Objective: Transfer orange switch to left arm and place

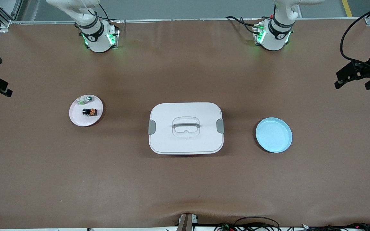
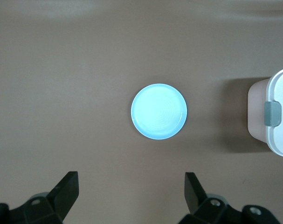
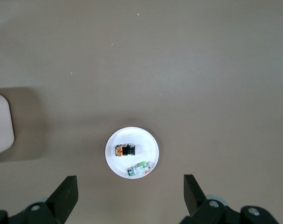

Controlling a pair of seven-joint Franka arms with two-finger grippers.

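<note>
Brown tabletop [image 1: 185, 186] with white box [image 1: 186, 128] in the middle. Toward the right arm's end from the box, orange switch [image 1: 89, 112] on pink plate [image 1: 75, 118]. Left hand [image 2: 132, 196] and right hand [image 3: 130, 196] high up, wide open, holding nothing.

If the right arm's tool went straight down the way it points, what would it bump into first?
Probably the pink plate holding the orange switch. The open right tool points down from high above it, aimed near the plate's edge, so it might just reach bare table beside it.
</note>
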